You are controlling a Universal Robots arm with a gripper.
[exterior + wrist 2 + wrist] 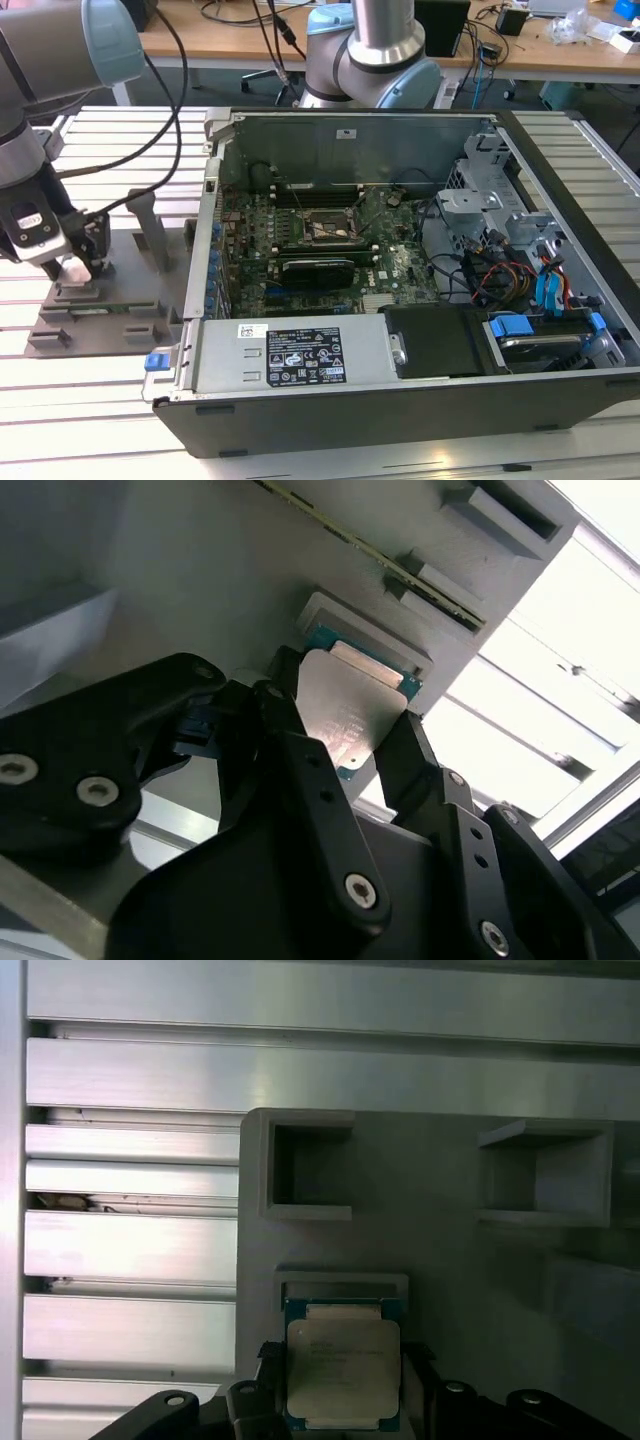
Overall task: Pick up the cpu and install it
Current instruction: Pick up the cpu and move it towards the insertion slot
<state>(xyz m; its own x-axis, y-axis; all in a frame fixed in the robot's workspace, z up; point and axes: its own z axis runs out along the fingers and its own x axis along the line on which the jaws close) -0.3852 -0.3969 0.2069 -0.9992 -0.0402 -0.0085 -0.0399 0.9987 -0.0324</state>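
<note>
The cpu is a small square chip with a shiny silver-grey top and a thin teal edge. It lies at its raised nest on the grey fixture plate. My gripper is shut on the cpu, one black finger against each of two opposite edges. In the second wrist view the cpu shows between the fingers of the gripper. In the exterior view the gripper is down on the fixture plate at the exterior view's left, the chip showing pale between its fingers. The motherboard socket lies open inside the computer case.
The open computer case stands to the exterior view's right of the fixture, with a tall side wall between them. Upright grey posts rise from the fixture plate. Cables and drive bays crowd the case's far side. Slatted aluminium table lies all around.
</note>
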